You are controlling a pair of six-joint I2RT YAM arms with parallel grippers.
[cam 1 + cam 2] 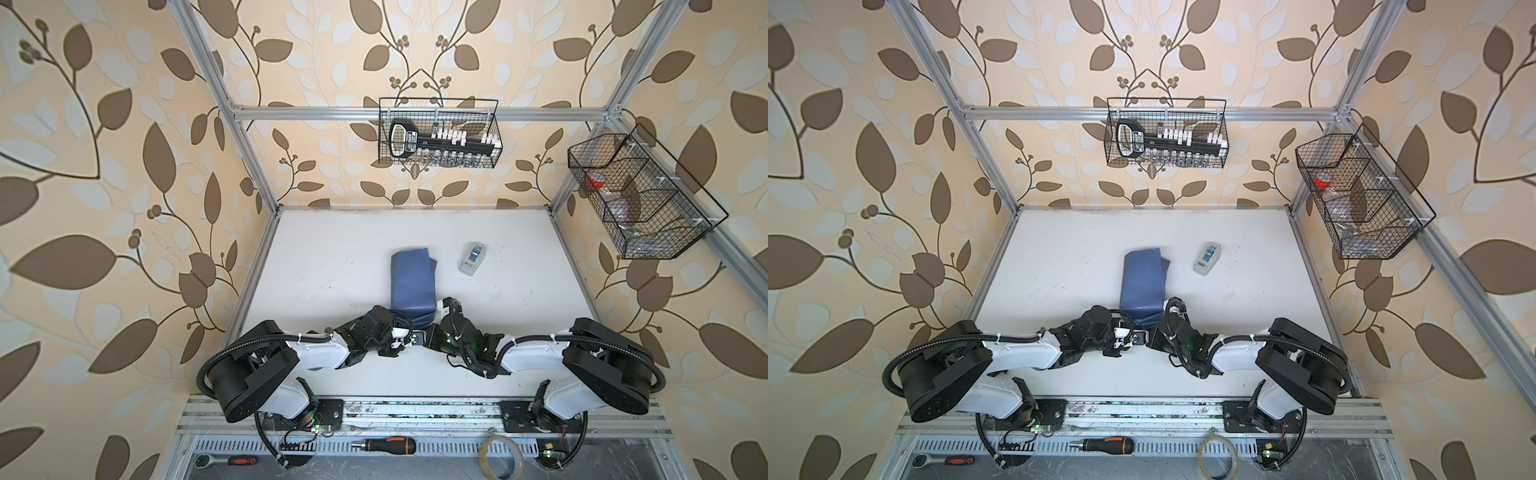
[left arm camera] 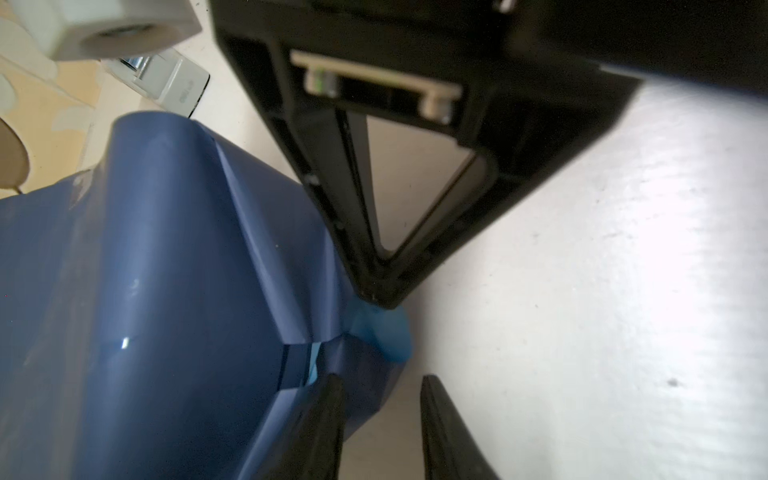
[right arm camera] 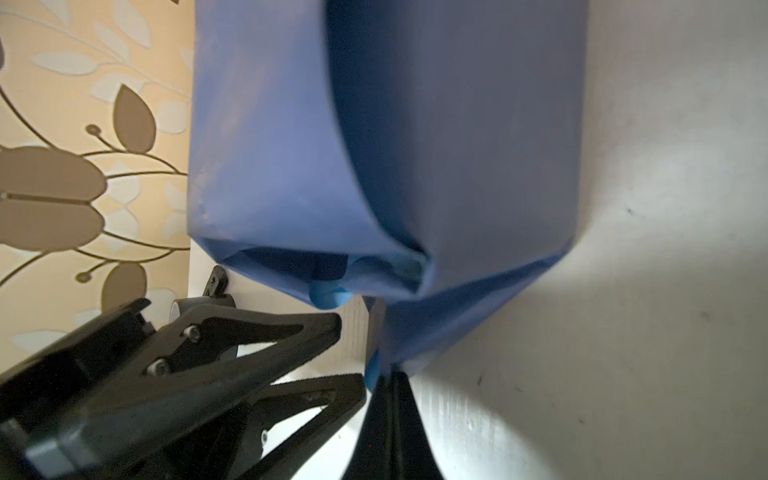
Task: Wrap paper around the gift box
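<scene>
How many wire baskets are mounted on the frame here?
2. The back basket hangs from the rear crossbar; the side basket hangs from the frame's right rail. No others appear hidden.

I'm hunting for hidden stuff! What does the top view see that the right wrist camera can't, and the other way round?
Only a top view: the tape dispenser, wire baskets and a screwdriver. Only the right wrist view: the right gripper shut, pinching the paper by its corner, and the light blue inside at the open end. Both: the blue paper, the white table and the left gripper.
</scene>
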